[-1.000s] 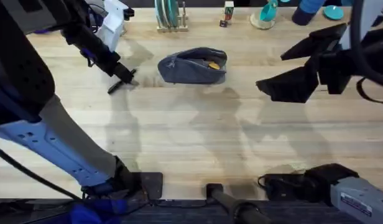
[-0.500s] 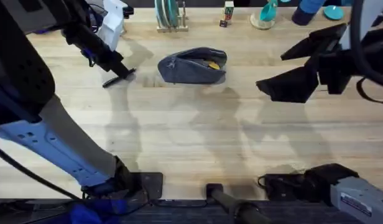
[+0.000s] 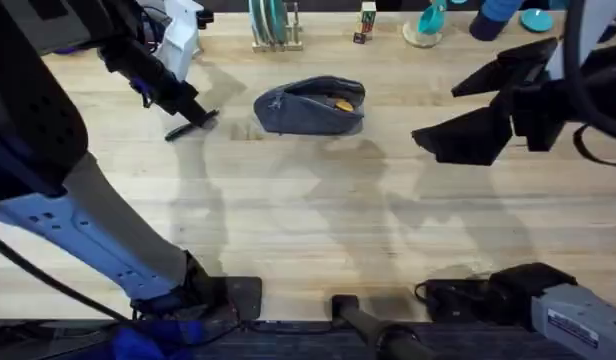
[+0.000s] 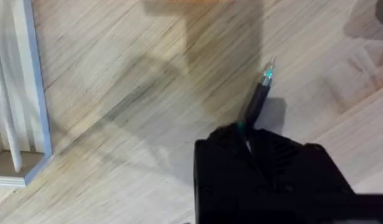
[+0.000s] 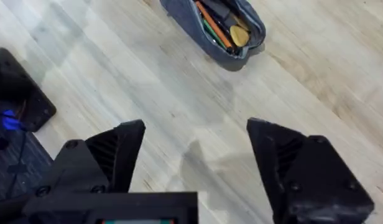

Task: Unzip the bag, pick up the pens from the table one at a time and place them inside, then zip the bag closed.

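A: Where is the bag [image 3: 310, 105]?
B: On the table [image 3: 318, 210], far centre, lying on its side. Its zipper is open; the right wrist view shows an orange pen and other pens inside [image 5: 215, 28].

A: And the pen [image 3: 191, 124]?
B: To the left of the bag, well apart from it. The left gripper [image 3: 195, 113] is clamped on it. In the left wrist view the pen [image 4: 260, 99] sticks out past the black fingers [image 4: 266, 174], its tip pointing away, with its shadow on the wood beneath.

A: Is it off the table?
B: I cannot tell for sure.

A: The right gripper [image 3: 468, 110]?
B: It hangs to the right of the bag, fingers wide apart, holding nothing. The right wrist view shows both its fingers [image 5: 117, 152] spread over bare wood, with the bag farther off.

A: Anything else near the pen?
B: A white object [image 3: 180, 35] stands just beyond the left gripper at the far left.
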`<action>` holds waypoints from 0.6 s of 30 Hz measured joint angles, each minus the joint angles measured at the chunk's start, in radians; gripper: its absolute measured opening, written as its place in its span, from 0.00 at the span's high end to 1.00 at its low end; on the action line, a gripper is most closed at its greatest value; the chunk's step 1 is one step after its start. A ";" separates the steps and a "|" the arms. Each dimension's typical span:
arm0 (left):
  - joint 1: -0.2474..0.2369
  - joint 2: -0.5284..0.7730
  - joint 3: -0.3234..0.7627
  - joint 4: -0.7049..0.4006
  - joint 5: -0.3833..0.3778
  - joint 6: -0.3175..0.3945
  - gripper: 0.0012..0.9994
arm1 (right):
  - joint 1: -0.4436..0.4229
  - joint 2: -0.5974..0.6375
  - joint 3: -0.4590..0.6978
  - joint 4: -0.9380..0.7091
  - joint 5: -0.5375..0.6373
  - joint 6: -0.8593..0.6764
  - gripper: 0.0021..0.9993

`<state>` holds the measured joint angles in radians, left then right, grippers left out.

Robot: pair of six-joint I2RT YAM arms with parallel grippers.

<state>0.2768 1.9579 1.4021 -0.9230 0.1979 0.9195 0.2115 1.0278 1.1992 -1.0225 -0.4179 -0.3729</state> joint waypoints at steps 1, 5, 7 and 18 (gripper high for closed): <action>0.001 0.000 0.000 0.000 0.002 -0.001 0.96 | 0.000 0.000 0.000 0.000 0.000 0.000 0.00; 0.003 0.004 0.009 0.001 0.008 -0.015 0.96 | 0.000 0.000 0.000 0.000 0.000 0.000 0.00; 0.003 0.014 0.027 0.007 0.011 -0.030 0.96 | 0.000 0.000 0.000 0.000 0.000 0.000 0.00; 0.003 -0.026 0.089 -0.001 0.013 -0.068 0.96 | 0.000 0.000 0.000 0.000 0.000 0.000 0.00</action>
<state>0.2794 1.9322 1.4906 -0.9241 0.2108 0.8517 0.2115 1.0275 1.1992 -1.0225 -0.4179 -0.3729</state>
